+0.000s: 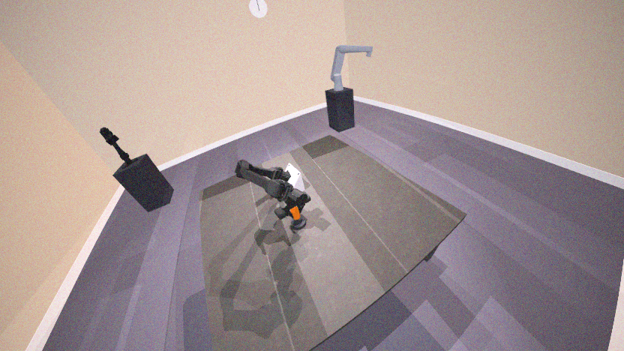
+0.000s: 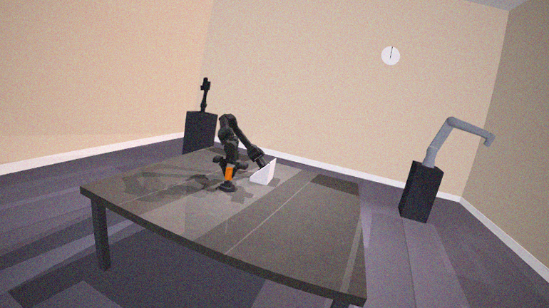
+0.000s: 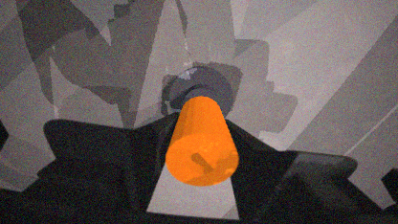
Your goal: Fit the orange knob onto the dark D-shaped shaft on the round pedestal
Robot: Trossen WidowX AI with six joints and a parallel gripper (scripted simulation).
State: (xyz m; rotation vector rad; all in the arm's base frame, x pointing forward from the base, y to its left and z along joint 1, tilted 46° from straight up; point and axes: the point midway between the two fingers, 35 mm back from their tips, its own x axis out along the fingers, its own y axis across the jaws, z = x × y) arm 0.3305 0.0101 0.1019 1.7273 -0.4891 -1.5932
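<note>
The orange knob (image 1: 295,213) (image 2: 229,173) (image 3: 201,139) is upright between the fingers, its top with a dark slanted mark facing the wrist camera. My gripper (image 3: 201,120) is shut on it. The dark round pedestal (image 1: 299,224) (image 2: 227,187) (image 3: 224,96) stands on the table right below the knob. In the top and exterior views the knob's lower end is at the top of the pedestal's narrow middle part, above the wide base. The shaft is hidden, and I cannot tell how far it is inside the knob.
A white wedge-shaped block (image 1: 292,174) (image 2: 267,173) stands on the table (image 1: 370,209) (image 2: 289,237) beside the arm's base. Arm shadows fall across the table. Two other arms on dark boxes (image 1: 144,183) (image 2: 420,192) stand on the floor away from the table.
</note>
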